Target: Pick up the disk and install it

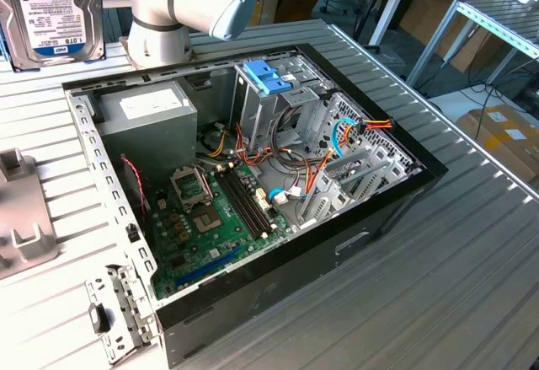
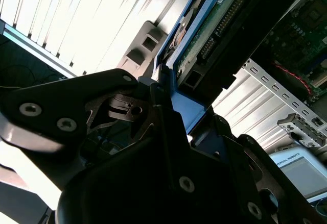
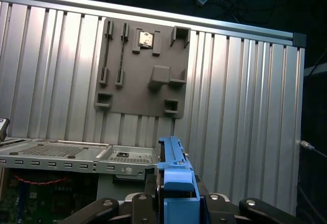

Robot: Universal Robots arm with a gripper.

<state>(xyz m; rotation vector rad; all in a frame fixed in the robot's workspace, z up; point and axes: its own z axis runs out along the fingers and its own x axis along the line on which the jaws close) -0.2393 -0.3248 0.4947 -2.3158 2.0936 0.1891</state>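
A Universal Robots arm holds the disk aloft in the upper left of the exterior view. Its labelled face is turned toward the camera, clear of the ribbed aluminium table and outside the open computer case. In the second wrist view the gripper is clamped on the disk's light-blue side-rail bracket, its black fingers pressed against the plastic. The drive's circuit-board underside runs away from the jaws. The first wrist view shows the same grasp end on, with the blue rail standing up between the closed fingers.

The case lies on its side in the middle of the exterior view. A grey power supply sits in its upper left corner and a green motherboard along its lower left floor. A blue plastic piece with two paddle-shaped tabs is perched on the metal drive cage at the upper centre. Red, yellow and orange cables trail across the right half of the case. A grey moulded fixture plate rests on the table at the exterior view's left edge, apart from the case. In the first wrist view that plate lies flat on the ribbed table beyond the held disk.
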